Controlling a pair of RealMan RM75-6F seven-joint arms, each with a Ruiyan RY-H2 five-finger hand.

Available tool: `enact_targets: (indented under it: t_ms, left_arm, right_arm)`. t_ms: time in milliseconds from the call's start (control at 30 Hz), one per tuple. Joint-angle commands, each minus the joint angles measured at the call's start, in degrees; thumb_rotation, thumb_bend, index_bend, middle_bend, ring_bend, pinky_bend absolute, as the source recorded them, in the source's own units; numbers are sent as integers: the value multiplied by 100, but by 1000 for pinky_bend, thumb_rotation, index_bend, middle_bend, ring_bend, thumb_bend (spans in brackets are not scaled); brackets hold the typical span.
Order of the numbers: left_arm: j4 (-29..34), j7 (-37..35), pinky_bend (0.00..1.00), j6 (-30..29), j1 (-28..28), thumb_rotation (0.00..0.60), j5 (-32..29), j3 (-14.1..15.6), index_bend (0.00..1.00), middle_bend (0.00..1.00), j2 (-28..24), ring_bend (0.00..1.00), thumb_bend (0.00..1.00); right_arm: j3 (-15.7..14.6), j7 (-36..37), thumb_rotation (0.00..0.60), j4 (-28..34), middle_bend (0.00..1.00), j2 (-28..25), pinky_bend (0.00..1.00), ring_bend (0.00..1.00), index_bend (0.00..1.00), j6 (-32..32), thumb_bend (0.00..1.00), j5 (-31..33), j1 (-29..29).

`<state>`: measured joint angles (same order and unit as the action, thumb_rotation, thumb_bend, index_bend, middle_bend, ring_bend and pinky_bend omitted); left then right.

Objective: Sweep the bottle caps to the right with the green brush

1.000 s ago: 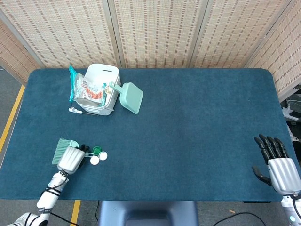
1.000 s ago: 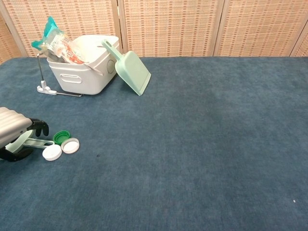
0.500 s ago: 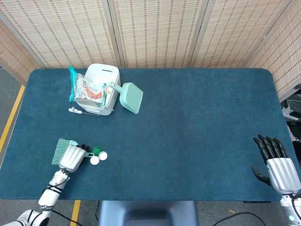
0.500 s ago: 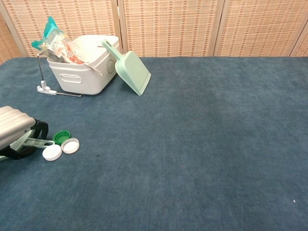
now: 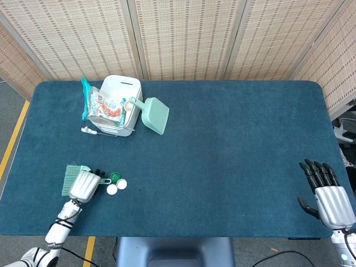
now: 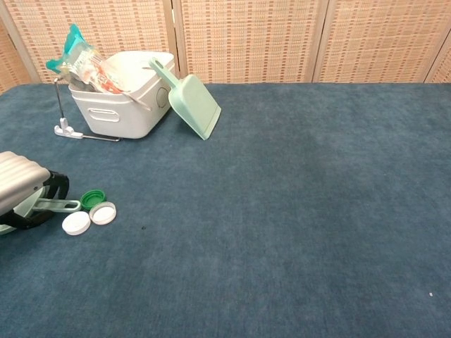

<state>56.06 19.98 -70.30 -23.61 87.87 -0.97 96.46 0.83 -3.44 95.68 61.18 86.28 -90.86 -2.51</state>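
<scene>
Left hand [image 5: 84, 186] grips green brush [image 5: 71, 178], shifted forward slightly w/ handle against green cap [image 5: 115, 183]; sweep not begun; right hand [image 5: 328, 196] idle, fingers apart

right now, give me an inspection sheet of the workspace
surface: blue table, carpet-like top.
job's things: green brush in the left hand, bristles pointing away from the caps; one green cap and two white caps lie just right of its handle.
clutter: white bin holding a snack bag; green dustpan leaning on the bin; thin metal tool beside it.
hands: left hand grips the brush; right hand open, holding nothing, at the table's near right.
cables: nothing seen on the table.
surroundings: woven screens behind.
</scene>
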Motion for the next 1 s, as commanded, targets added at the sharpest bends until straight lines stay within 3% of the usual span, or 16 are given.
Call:
enact_targets:
  t_ms: [33, 133, 200, 400, 700, 800, 1000]
  left_arm:
    - [82, -94, 799, -142, 28, 600, 52, -6, 644, 707, -57, 683, 521]
    - [166, -415, 817, -391, 62, 600, 162, -6, 737, 813, -111, 706, 666]
    - [215, -805, 829, -604, 94, 600, 250, -11, 768, 853, -144, 715, 710]
    - [643, -2634, 925, -1171, 155, 600, 535, 7, 780, 898, -391, 769, 737]
    - [515, -6125, 927, -2039, 166, 600, 650, -231, 781, 913, -194, 770, 744]
    - [168, -6670, 927, -2217, 185, 600, 586, -334, 781, 914, 27, 770, 746]
    - [-516, -6972, 926, -2241, 163, 600, 567, -321, 782, 914, 453, 769, 750]
  right_arm:
    - [-3, -3, 600, 1, 13, 1, 0, 0, 0, -7, 266, -1, -3]
    - [-5, -8, 600, 4, 13, 4, 0, 0, 0, -11, 267, -5, -5]
    - [-11, -8, 600, 7, 13, 5, 0, 0, 0, -8, 267, -15, -3]
    - [-25, -7, 600, 17, 13, 1, 0, 0, 0, -12, 267, -37, -3]
    - [-68, 38, 600, 46, 13, -33, 0, 0, 0, 2, 267, -108, 9]
    - [-76, 51, 600, 51, 13, -43, 0, 0, 0, 16, 267, -128, 15]
    - [-92, 57, 600, 57, 13, -55, 0, 0, 0, -1, 267, -143, 13]
